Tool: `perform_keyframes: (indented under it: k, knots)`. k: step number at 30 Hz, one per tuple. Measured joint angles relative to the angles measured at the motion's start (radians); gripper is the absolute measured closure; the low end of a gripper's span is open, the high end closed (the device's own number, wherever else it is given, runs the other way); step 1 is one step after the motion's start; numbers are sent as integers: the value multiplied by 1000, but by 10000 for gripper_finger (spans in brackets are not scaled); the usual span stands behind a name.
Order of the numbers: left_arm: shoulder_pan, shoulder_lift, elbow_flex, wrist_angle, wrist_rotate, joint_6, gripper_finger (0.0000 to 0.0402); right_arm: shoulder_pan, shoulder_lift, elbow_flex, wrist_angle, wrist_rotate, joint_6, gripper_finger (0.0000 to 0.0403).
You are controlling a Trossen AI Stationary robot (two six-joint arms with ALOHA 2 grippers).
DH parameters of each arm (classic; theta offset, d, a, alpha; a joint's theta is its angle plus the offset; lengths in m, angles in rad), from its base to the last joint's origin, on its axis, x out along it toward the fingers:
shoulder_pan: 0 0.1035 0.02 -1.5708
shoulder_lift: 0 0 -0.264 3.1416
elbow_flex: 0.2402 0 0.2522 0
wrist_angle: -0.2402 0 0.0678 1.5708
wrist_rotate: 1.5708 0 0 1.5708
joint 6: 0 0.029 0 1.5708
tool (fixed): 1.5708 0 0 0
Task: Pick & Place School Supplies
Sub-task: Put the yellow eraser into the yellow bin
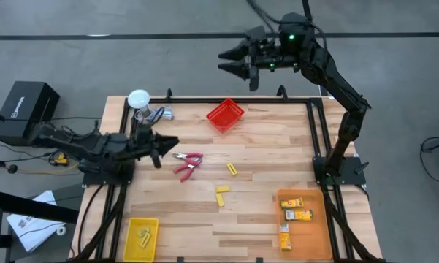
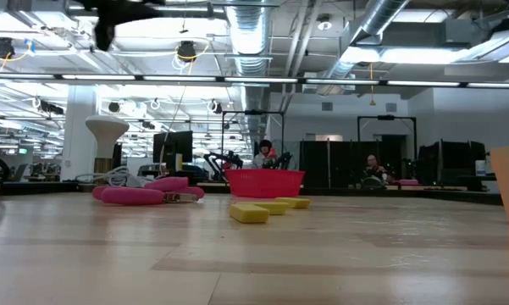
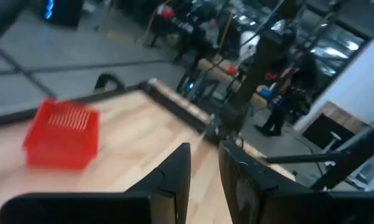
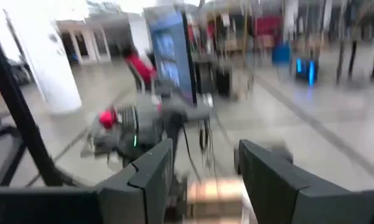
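While you are looking down from the high view, note that the left gripper (image 1: 168, 145) is hovering over the left side of the wooden table (image 1: 263, 204), near the two red-handled plier-like tools (image 1: 188, 163), which are lying flat on the boards just beside the fingertips and apart from them. In the left wrist view the two dark fingers (image 3: 174, 177) are standing with a narrow gap between them and nothing in it; you are seeing a released tool, not a grasping one.

The right gripper (image 1: 230, 61) is hanging beyond the far edge of the table, over the grey floor. In the right wrist view its fingers (image 4: 152, 171) are spread apart and holding nothing.

Three small yellow pieces (image 1: 231, 169) are lying loose near the table's middle, well apart from both grippers. More tiny yellow pieces are sitting in the yellow bin (image 1: 130, 237) at the near left corner; you cannot count them reliably. Small yellow-orange boxes with green marks (image 1: 296, 207) are resting in the orange bin (image 1: 318, 232) at the near right. The red mesh bin (image 1: 225, 115) is standing near the far edge; its contents are hard to make out.

In the low view the plier handles (image 2: 134, 195) are showing as pink blurs, the jaws are mostly hidden, and the orange bin is cut off at the picture's right edge. The white round object (image 1: 138, 98) is sitting at the far left corner.
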Motion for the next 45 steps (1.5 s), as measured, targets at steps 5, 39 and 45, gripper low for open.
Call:
perform_keyframes:
  k: [5,39,45]
  knots:
    - [172,107,2,77,290,28,325,-1,0,0,-261,103,-4,228]
    - [385,1101,347,193,887,368,399,-147,0,-22,-708,285,-86,280]
    - [359,1168,346,312,854,340,399,-168,0,-22,-709,284,-112,291]
